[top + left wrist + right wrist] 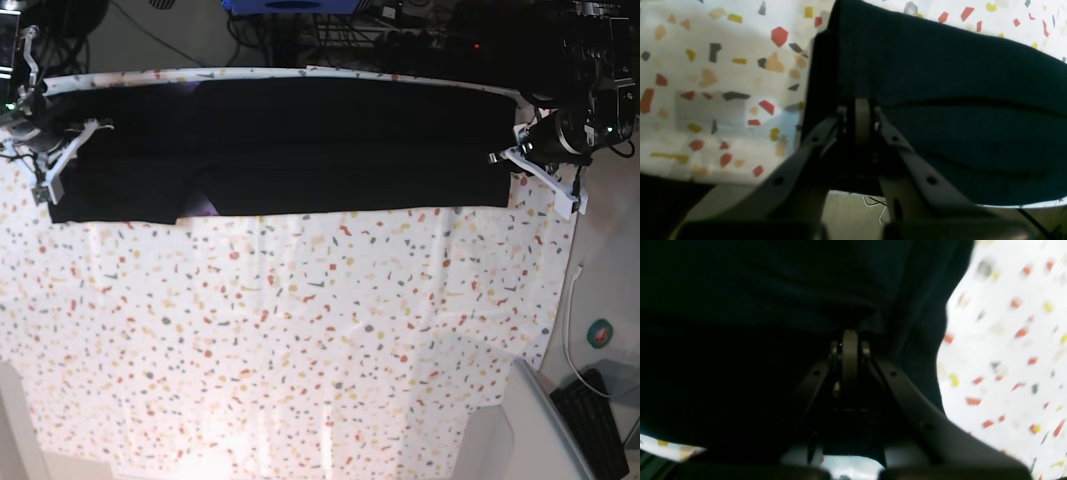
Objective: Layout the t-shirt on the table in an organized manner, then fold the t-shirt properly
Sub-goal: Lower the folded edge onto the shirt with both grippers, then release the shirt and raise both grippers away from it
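Observation:
The black t-shirt (300,140) lies stretched in a long band across the far part of the speckled table (300,350), with a sliver of purple showing at its near edge. My left gripper (505,160) is at the shirt's right end in the base view. Its wrist view shows the gripper (862,111) shut on the dark fabric (957,83), with the table cloth (706,83) beside it. My right gripper (72,145) is at the shirt's left end. It (850,340) is pinched shut on the shirt (740,323), beside the speckled table (1007,340).
Cables and dark equipment (330,25) stand beyond the table's far edge. At the right, off the table, are a white cable (570,320), a green round object (600,333) and a keyboard (598,425). A grey surface (535,425) overlaps the near right corner.

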{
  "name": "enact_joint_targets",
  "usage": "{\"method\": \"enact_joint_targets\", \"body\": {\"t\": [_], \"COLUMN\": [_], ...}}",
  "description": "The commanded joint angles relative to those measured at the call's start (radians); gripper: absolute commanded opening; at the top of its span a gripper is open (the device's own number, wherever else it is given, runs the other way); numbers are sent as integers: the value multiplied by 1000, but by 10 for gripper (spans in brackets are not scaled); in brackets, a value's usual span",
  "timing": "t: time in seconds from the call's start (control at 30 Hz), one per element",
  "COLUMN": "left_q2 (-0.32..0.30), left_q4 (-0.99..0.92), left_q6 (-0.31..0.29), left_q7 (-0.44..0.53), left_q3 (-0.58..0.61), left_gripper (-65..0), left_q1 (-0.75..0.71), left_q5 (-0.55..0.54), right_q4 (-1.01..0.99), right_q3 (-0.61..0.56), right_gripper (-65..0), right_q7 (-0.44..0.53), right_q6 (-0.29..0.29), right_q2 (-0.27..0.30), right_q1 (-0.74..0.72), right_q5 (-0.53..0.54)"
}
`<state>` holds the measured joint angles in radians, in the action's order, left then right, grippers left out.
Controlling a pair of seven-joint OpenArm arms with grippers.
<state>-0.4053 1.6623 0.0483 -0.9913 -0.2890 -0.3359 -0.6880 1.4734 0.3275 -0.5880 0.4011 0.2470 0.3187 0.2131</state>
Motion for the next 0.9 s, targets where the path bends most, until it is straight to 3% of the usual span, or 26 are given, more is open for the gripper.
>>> {"method": "enact_joint_targets", "body": {"t": [0.0, 0.1, 0.13, 0.27, 0.33, 0.37, 0.47, 0.53, 0.57, 0.63, 0.67, 0.87], "left_q2": [-16, -19, -19, -13, -5, 6, 44, 67, 81, 102, 110, 110], "left_q4": [14, 14, 14, 25, 37, 52, 126, 155, 158, 147, 124, -109], "left_q6": [-5, -3, -3, -3, -3, -3, -8, -9, -9, -9, -9, -9], "left_q7": [10, 12, 12, 12, 12, 12, 9, 9, 10, 13, 13, 15], "left_q3": [-9, -13, -19, -91, -161, -198, -293, -278, -250, -158, -121, -36], "left_gripper": [-650, -650, -648, -295, -207, -202, -235, -313, -375, -584, -650, -650], "left_q1": [2, 2, 4, 7, 8, 5, -1, -10, -9, 10, 25, 113], "left_q5": [-8, -8, -8, -9, -14, -14, -16, -16, -16, -9, -9, -8], "right_q4": [25, 89, 112, 214, 263, 284, 307, 276, 243, 131, 69, -202], "right_q3": [11, 63, 84, 135, 137, 138, 140, 138, 138, 138, 137, 135], "right_gripper": [-650, -650, -606, -360, -308, -309, -314, -354, -398, -578, -650, -650], "right_q7": [0, -14, -14, -14, -14, -14, -5, -2, 6, 30, 35, 43], "right_q6": [-4, -4, -4, -4, -4, -6, -8, -8, -8, -6, -6, -12], "right_q2": [15, -21, -39, -77, -90, -90, -94, -96, -96, -91, -88, -53], "right_q1": [-6, 6, 18, 52, 73, 83, 84, 29, -3, -91, -132, -273], "right_q5": [7, 7, 7, 6, 6, 6, 6, 4, 4, 4, 4, 1]}}
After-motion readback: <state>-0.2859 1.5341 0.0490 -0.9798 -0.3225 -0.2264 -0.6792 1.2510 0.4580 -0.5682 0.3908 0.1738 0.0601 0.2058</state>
